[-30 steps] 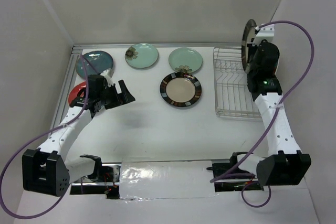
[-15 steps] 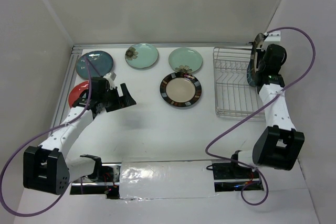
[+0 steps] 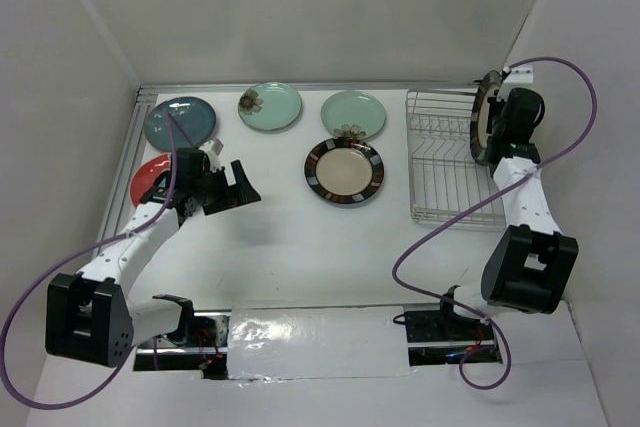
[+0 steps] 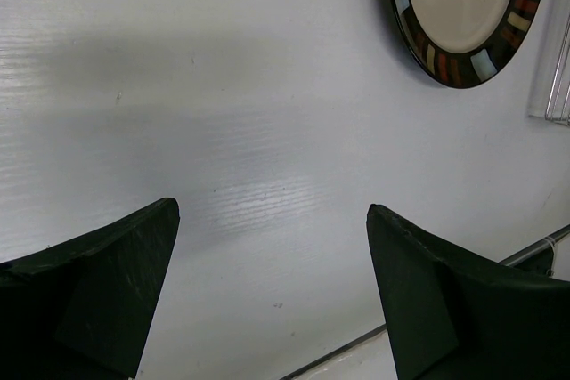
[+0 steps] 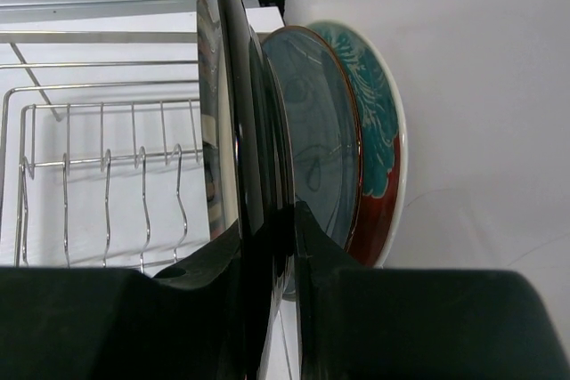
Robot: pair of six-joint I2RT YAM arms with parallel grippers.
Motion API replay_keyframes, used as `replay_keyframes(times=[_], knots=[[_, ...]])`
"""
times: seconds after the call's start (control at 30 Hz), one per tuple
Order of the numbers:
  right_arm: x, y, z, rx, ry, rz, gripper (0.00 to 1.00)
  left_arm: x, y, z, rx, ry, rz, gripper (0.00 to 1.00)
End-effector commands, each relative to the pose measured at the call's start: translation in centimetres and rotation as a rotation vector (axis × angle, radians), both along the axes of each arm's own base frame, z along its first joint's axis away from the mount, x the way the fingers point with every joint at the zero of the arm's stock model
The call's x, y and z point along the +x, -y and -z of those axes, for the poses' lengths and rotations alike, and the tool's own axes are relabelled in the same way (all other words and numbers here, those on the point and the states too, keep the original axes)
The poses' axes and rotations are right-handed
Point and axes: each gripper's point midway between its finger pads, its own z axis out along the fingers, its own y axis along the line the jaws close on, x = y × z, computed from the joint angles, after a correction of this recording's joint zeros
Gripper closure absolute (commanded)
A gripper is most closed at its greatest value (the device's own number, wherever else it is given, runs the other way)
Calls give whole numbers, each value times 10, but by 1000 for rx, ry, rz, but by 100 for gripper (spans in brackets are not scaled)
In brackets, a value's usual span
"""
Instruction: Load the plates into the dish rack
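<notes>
Since a second ago, the glossy dark-rimmed ceramic plate (image 5: 230, 113) has been lowered towards the silver-white wire dish rack (image 3: 440, 162). It is clamped on edge in the right tool (image 5: 267, 224), kept upright so that it can slip between the dividers. Just right of that tool, a dark teal plate (image 5: 312, 157) and a red plate with teal flowers (image 5: 378, 131) are stood on edge. The left tool (image 4: 272, 220) is spread wide and empty above the white bench (image 3: 300, 247), with a cream striped-rim plate (image 4: 459, 15) lying ahead of it.

The left arm (image 3: 128, 244) hides part of the red plate (image 3: 143, 182), the left wrist view's top edge crops the striped-rim plate (image 4: 459, 20), and the dark-rimmed plate (image 5: 252, 166) shows only little of its face
</notes>
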Motion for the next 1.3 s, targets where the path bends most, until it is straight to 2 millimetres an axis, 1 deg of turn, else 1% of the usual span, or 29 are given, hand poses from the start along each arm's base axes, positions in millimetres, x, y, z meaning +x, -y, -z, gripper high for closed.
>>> replay_keyframes(times=[0.0, 0.03, 0.07, 0.1, 0.2, 0.23, 0.27, 0.37, 0.4, 0.43, 0.53, 0.6, 0.63, 0.67, 0.73, 0.77, 0.8, 0.9, 0.93, 0.97, 1.0, 1.03, 1.07, 1.1, 1.13, 1.17, 1.2, 1.23, 1.27], knots=[[8, 10, -110, -96, 337, 17, 100, 3, 6, -2, -15, 23, 32, 1], [8, 10, -114, -99, 346, 17, 100, 5, 6, -3, -16, 32, 32, 1], [5, 9, -127, -106, 371, 17, 100, 5, 6, -3, -16, 32, 32, 1], [5, 9, -127, -106, 371, 17, 100, 5, 6, -3, -16, 32, 32, 1], [4, 12, -142, -125, 401, 16, 100, 5, 6, -3, -16, 32, 32, 1], [7, 13, -138, -123, 392, 16, 100, 5, 6, -3, -16, 32, 32, 1], [6, 12, -144, -126, 404, 16, 100, 5, 6, -3, -16, 32, 32, 1], [7, 11, -144, -125, 404, 5, 100, 5, 6, -3, -16, 32, 32, 1], [7, 11, -149, -128, 413, 5, 100, 5, 6, -3, -16, 32, 32, 1], [6, 13, -149, -129, 413, 5, 100, 5, 6, -3, -16, 32, 32, 1], [10, 17, -141, -133, 391, 14, 100, 5, 6, -1, -15, 23, 32, 1], [9, 21, -143, -138, 399, 23, 100, 5, 6, -1, -15, 23, 32, 1], [11, 24, -130, -132, 377, 21, 100, 4, 9, -1, -15, 23, 42, 1], [14, 25, -125, -129, 368, 21, 100, 2, 9, 3, -14, 14, 42, 1], [17, 26, -114, -122, 345, 21, 100, 3, 9, 2, -15, 23, 42, 1], [17, 26, -111, -122, 346, 21, 100, 3, 10, 4, -21, 13, 49, 1], [20, 27, -98, -114, 320, 21, 100, 2, 11, 4, -21, 13, 49, 1], [27, 28, -81, -104, 291, 12, 100, 3, 12, 2, -29, 21, 56, 1], [30, 27, -69, -95, 269, 1, 100, 3, 12, 2, -29, 21, 56, 1], [31, 24, -69, -85, 272, -12, 100, 5, 12, 1, -31, 30, 56, 1], [33, 24, -58, -69, 256, -11, 100, 5, 12, 1, -31, 30, 56, 1], [34, 22, -58, -68, 256, -23, 100, 5, 12, 1, -31, 30, 56, 1], [37, 21, -48, -59, 236, -36, 100, 3, 17, 0, -38, 29, 72, 1], [37, 20, -48, -50, 240, -35, 100, 5, 17, -2, -40, 39, 73, 1], [39, 20, -43, -46, 231, -44, 100, 5, 17, -2, -40, 39, 73, 1], [40, 19, -32, -28, 214, -42, 100, 6, 19, -3, -48, 47, 81, 1], [40, 19, -28, -25, 205, -42, 98, 6, 22, -6, -63, 59, 94, 1], [42, 19, -22, -13, 197, -40, 99, 7, 22, -4, -62, 50, 94, 1], [41, 19, -16, -9, 187, -40, 95, 8, 25, -8, -82, 61, 100, 1]])
